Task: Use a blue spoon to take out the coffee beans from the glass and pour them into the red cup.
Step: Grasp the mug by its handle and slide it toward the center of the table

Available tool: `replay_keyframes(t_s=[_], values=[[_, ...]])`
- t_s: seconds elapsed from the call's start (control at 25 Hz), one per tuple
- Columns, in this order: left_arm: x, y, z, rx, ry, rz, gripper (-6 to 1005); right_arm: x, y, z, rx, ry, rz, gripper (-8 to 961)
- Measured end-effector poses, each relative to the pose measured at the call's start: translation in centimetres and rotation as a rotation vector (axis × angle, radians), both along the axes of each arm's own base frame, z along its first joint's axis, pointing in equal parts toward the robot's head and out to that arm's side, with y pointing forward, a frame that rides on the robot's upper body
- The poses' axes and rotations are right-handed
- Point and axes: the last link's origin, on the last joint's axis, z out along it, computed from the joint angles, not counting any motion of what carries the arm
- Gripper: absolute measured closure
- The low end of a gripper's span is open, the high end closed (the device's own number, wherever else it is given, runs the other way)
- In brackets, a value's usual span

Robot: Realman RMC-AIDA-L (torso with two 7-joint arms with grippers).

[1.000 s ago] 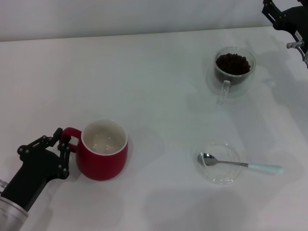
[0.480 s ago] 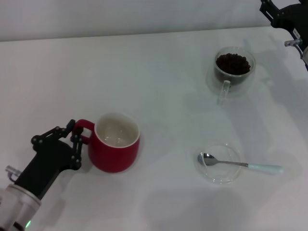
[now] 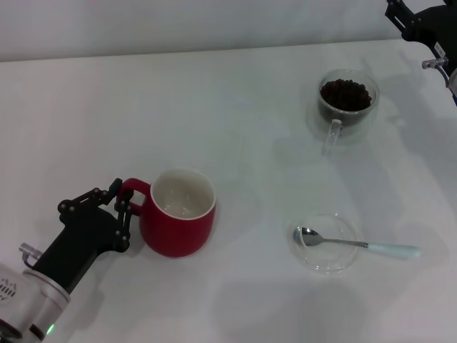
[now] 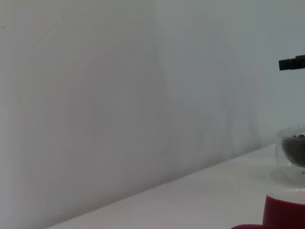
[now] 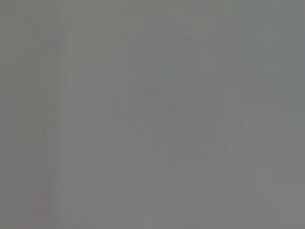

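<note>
The red cup (image 3: pixel 178 225), white inside and with nothing in it, stands at the front left of the table. My left gripper (image 3: pixel 123 207) is shut on its loop handle. Part of the cup's rim (image 4: pixel 286 212) also shows in the left wrist view. The glass (image 3: pixel 348 107) holding the coffee beans (image 3: pixel 346 94) stands at the back right, and its edge (image 4: pixel 291 150) appears in the left wrist view. The blue spoon (image 3: pixel 357 244) lies across a shallow clear dish (image 3: pixel 325 261), bowl in the dish and handle pointing right. My right gripper (image 3: pixel 421 21) hangs at the top right corner, beyond the glass.
The white table (image 3: pixel 235 136) ends at a pale wall at the back. The right wrist view is a plain grey field with nothing to make out.
My left gripper has slid the red cup to the right and slightly away from the front edge, still holding its handle. The right arm, glass and spoon have stayed put.
</note>
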Motion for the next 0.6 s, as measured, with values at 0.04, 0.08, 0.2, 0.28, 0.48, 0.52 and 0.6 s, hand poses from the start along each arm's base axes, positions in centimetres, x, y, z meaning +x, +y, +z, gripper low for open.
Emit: replay_keyframes(t_s=[0.04, 0.08, 0.2, 0.28, 0.48, 0.52, 0.6], values=[[-0.07, -0.04, -0.03, -0.002, 0.002, 0.004, 876, 0.00, 0.00, 0.00, 0.000, 0.000, 0.000, 85], [-0.16, -0.09, -0.06, -0.004, 0.004, 0.008, 876, 0.00, 0.00, 0.00, 0.000, 0.000, 0.000, 85], [-0.43, -0.26, -0.10, -0.008, 0.010, 0.020, 876, 0.01, -0.01, -0.01, -0.001, 0.000, 0.000, 85], [-0.49, -0.31, -0.11, -0.009, 0.011, 0.022, 877, 0.02, -0.02, -0.02, -0.001, -0.001, 0.000, 84], [-0.62, -0.46, -0.17, -0.015, 0.013, 0.027, 877, 0.00, -0.05, -0.04, -0.002, -0.002, 0.002, 84], [-0.65, -0.47, -0.18, -0.017, 0.011, 0.029, 877, 0.00, -0.05, -0.05, -0.003, -0.002, 0.002, 84], [-0.82, -0.51, -0.20, -0.023, 0.014, 0.037, 882, -0.01, -0.06, -0.07, -0.004, -0.003, 0.003, 84]])
